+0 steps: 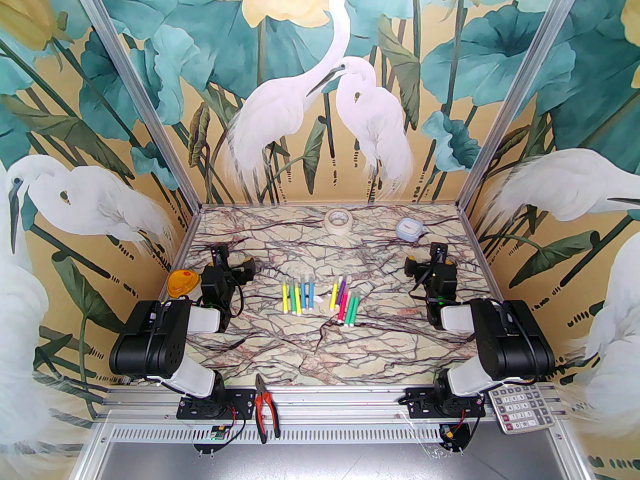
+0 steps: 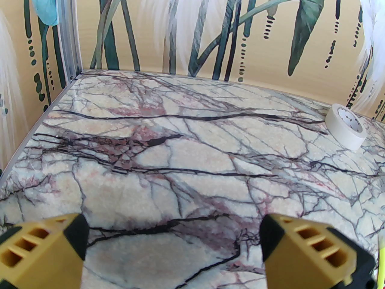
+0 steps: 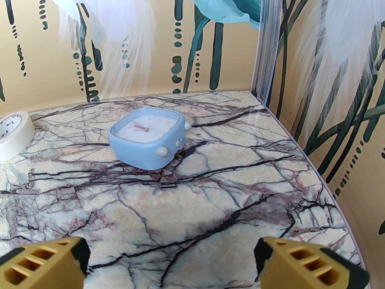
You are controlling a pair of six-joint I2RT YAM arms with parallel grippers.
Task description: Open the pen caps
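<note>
- Nearest of all, red-handled pliers (image 1: 265, 408) lie across the metal rail at the bench's (image 1: 300, 358) front edge, between the two arm bases. A calculator (image 1: 520, 408) sits at the front right corner.
- The left arm (image 1: 165, 338) and right arm (image 1: 500, 338) fold up from their bases and reach forward along either side of the bench.
- Mid-bench, between the arms, about ten markers lie flat in two clusters: a left cluster (image 1: 297, 295) of five side by side, yellow, green and blue, and a right cluster (image 1: 345, 300) in a looser fan of yellow, purple, pink and green.
- The pen caps (image 1: 306, 279) are small and pale, seated on the markers' ends, mostly the far ends.
- An orange domed object (image 1: 182, 283) rests at the bench's left edge, just beside the left arm.
- Left jaws: released, the yellow fingertips (image 2: 54, 245) spread wide over bare marble, well left of the markers.
- Right jaws: likewise released, with fingertips (image 3: 45, 260) wide apart, well right of the markers.
- Farthest back, near the rear wall, a roll of masking tape (image 1: 338, 218) lies flat, and to its right a pale blue alarm clock (image 3: 147, 137) lies face up.
</note>
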